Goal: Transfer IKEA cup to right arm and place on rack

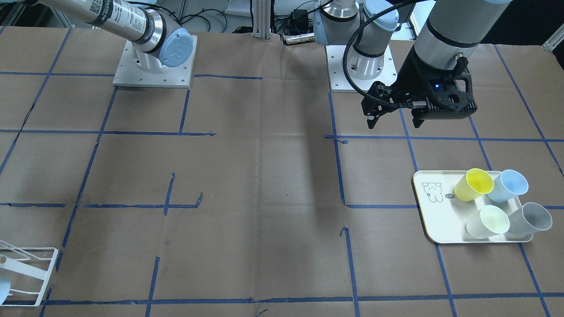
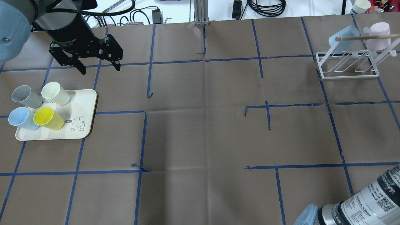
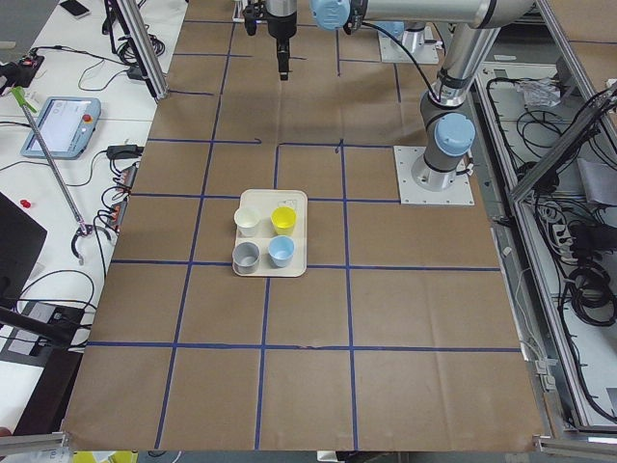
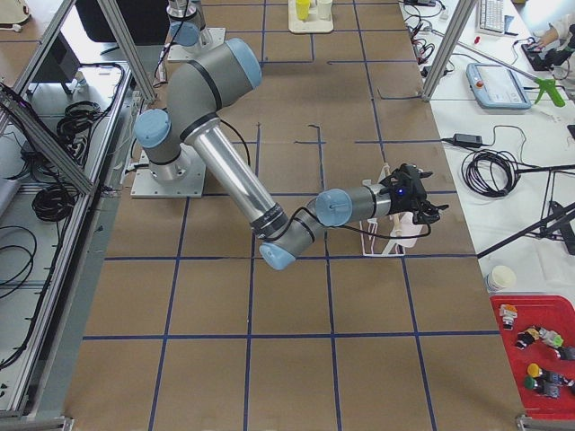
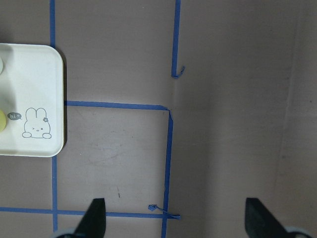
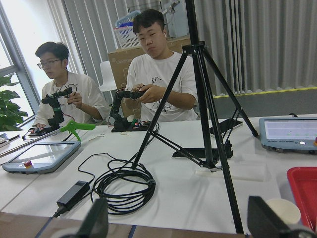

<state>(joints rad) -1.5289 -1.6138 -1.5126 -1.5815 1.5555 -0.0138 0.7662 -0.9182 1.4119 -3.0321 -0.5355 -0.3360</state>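
Picking has not begun, I judge: four cups [image 2: 47, 118] sit on the tray [image 2: 84, 103], and the left gripper [image 2: 100, 70] hovers high beside it, jaws spread, empty. Next it must descend over one cup. Only the right side view shows the right gripper [image 4: 418, 208] at the rack [image 2: 350, 76], far from the tray; its wrist view shows the jaws spread

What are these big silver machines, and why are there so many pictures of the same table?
They are two robot arms at a table, each ending in a claw with two fingers. Six cameras show one moment: from across, above, both ends, and each wrist. The left claw hangs open and empty near a tray holding a yellow cup, a blue cup, a grey cup and a cream cup. The right claw is open and empty, by a white wire rack with a pink cup and a light-blue cup on it. Its wrist camera sees two people at a desk.
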